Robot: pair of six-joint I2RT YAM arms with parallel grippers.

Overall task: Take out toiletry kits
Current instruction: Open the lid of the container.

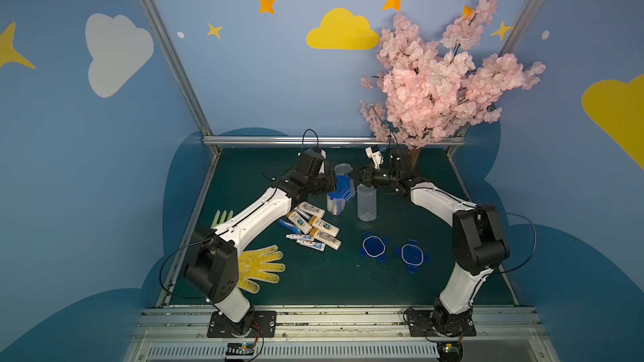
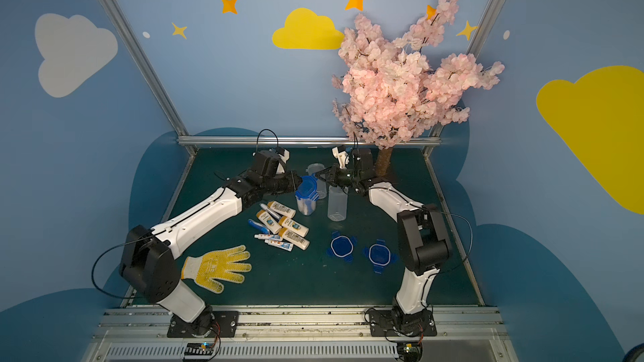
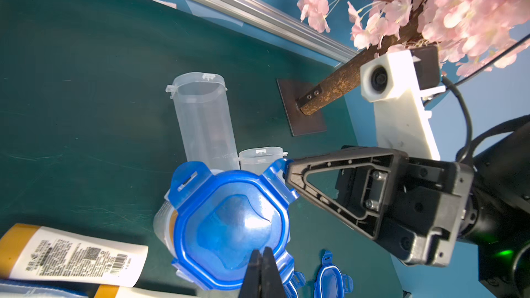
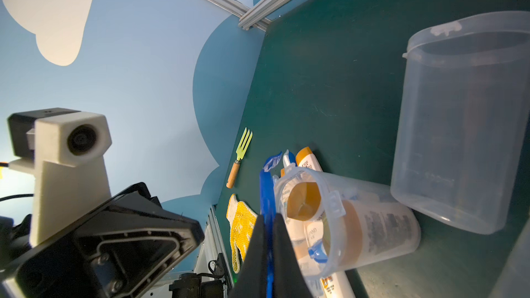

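In both top views we see the left end effector (image 1: 332, 182) and the right end effector (image 1: 352, 174) meeting over one clear jar (image 1: 335, 205), which stands upright in the upper centre of the green counter (image 1: 313, 283). A blue lid (image 1: 343, 187) is held tilted at the mouth of this jar, between the two tips. Loose toiletry kits (image 1: 313, 226) lie in a heap just below and left of the jar: white bottles with yellow caps, thin tubes and a blue toothbrush, touching one another. Empty jars (image 2: 337, 203) stand right of the jar and behind it, two spare lids (image 2: 342, 246) lie flat at lower right, and a yellow glove (image 2: 219, 266) lies at lower left. In the left wrist view, the left end effector (image 3: 261, 256) is closed narrow at the bottom centre, with its tips over the rim of the lid (image 3: 229, 225). Whether it pinches anything we cannot tell. The right end effector (image 3: 287, 172) comes from the right and meets the upper right tab of the lid. In the right wrist view, the right end effector (image 4: 267, 222) at the bottom centre is clamped on the edge of the lid (image 4: 266, 187), which we see edge-on. The lid stands close to the jar mouth (image 4: 332, 204), and inside the jar a yellow-capped bottle (image 4: 304, 202) shows among other kit pieces.
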